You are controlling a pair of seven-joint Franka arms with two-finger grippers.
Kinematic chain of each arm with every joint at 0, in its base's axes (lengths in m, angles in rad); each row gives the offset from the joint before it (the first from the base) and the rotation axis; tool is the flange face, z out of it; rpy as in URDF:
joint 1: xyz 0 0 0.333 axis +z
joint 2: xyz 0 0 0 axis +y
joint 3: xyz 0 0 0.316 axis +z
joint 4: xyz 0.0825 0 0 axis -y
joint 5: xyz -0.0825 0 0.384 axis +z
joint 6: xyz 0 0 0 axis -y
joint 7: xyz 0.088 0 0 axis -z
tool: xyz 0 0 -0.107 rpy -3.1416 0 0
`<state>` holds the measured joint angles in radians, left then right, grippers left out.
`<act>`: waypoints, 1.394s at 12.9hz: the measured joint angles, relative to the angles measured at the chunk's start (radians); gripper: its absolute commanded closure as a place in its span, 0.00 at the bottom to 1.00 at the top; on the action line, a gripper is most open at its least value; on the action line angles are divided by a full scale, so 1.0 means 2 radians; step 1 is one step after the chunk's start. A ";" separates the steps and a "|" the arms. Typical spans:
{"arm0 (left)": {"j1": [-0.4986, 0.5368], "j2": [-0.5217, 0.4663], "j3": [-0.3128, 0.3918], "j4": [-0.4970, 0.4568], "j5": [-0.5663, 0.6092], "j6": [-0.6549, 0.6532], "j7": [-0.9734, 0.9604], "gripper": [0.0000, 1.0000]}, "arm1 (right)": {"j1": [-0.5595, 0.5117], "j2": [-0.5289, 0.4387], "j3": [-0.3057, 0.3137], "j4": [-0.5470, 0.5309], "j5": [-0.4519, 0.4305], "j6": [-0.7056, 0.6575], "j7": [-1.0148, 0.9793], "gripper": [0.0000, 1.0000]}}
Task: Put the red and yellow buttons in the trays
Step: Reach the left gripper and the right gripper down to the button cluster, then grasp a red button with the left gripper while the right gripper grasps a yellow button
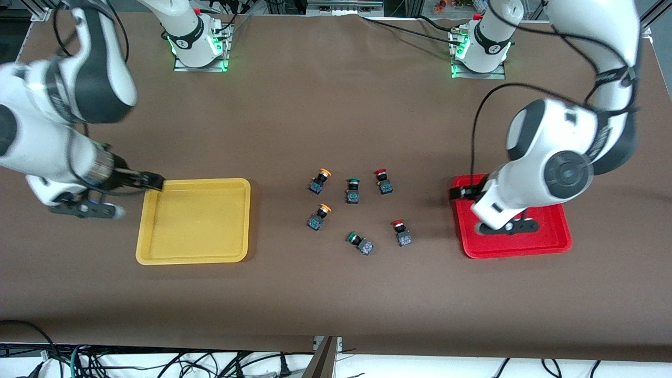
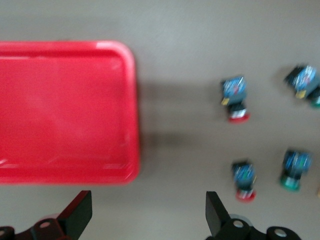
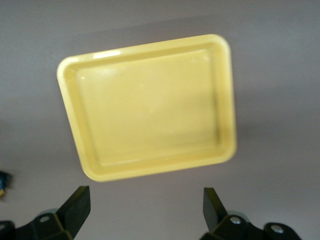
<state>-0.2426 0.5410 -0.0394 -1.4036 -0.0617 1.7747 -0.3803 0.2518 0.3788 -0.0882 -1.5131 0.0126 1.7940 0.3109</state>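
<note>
Two yellow-capped buttons and two red-capped buttons stand on the brown table between the trays. The yellow tray lies toward the right arm's end and holds nothing. The red tray lies toward the left arm's end. My right gripper is open and empty over the yellow tray's corner; the tray shows in the middle of the right wrist view. My left gripper is open and empty over the red tray's edge. The left wrist view shows the red tray and both red buttons.
Two green-capped buttons stand among the others. They also show in the left wrist view. The left arm's hand covers part of the red tray. The table's front edge runs along the bottom of the front view.
</note>
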 measured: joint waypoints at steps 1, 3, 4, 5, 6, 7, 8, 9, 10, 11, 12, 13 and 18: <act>-0.009 0.017 -0.001 0.001 0.000 0.030 -0.020 0.00 | 0.017 0.018 0.000 0.000 0.000 0.020 0.039 0.00; -0.024 0.046 -0.001 0.002 -0.007 0.081 -0.048 0.00 | 0.047 0.053 0.001 0.000 0.000 0.066 0.120 0.00; -0.031 0.060 -0.002 0.003 -0.011 0.108 -0.060 0.00 | 0.063 0.070 0.002 0.000 0.000 0.093 0.161 0.00; -0.040 0.073 -0.002 0.002 -0.012 0.136 -0.072 0.00 | 0.081 0.085 0.003 0.000 0.000 0.121 0.202 0.00; -0.047 0.086 -0.002 0.003 -0.012 0.164 -0.082 0.00 | 0.100 0.099 0.003 0.000 0.000 0.147 0.245 0.00; -0.051 0.099 -0.002 0.003 -0.012 0.190 -0.088 0.00 | 0.117 0.114 0.003 0.001 0.000 0.168 0.281 0.00; -0.052 0.113 -0.002 0.003 -0.012 0.216 -0.092 0.00 | 0.133 0.128 0.003 0.001 0.000 0.189 0.311 0.00; -0.053 0.126 -0.002 0.003 -0.012 0.244 -0.097 0.00 | 0.147 0.141 0.003 0.001 0.000 0.214 0.334 0.00; -0.053 0.140 -0.002 0.003 -0.012 0.272 -0.106 0.00 | 0.159 0.154 0.003 0.001 0.000 0.242 0.353 0.00; -0.055 0.153 -0.002 0.003 -0.012 0.293 -0.115 0.19 | 0.170 0.165 0.003 0.002 0.000 0.268 0.369 0.00; -0.059 0.164 -0.002 0.003 -0.012 0.304 -0.121 0.33 | 0.177 0.176 0.003 0.005 0.000 0.286 0.381 0.00; -0.062 0.172 -0.002 0.003 -0.012 0.310 -0.125 0.49 | 0.183 0.187 0.003 0.014 0.000 0.293 0.391 0.00; -0.062 0.178 0.000 0.006 -0.012 0.311 -0.132 0.82 | 0.231 0.216 0.003 0.040 0.000 0.286 0.427 0.00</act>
<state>-0.3668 0.8968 -0.0384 -1.3923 -0.0857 2.3972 -0.6446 0.7128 0.8117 -0.0831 -1.4331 0.0116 2.3668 1.1645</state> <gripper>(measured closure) 0.586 0.000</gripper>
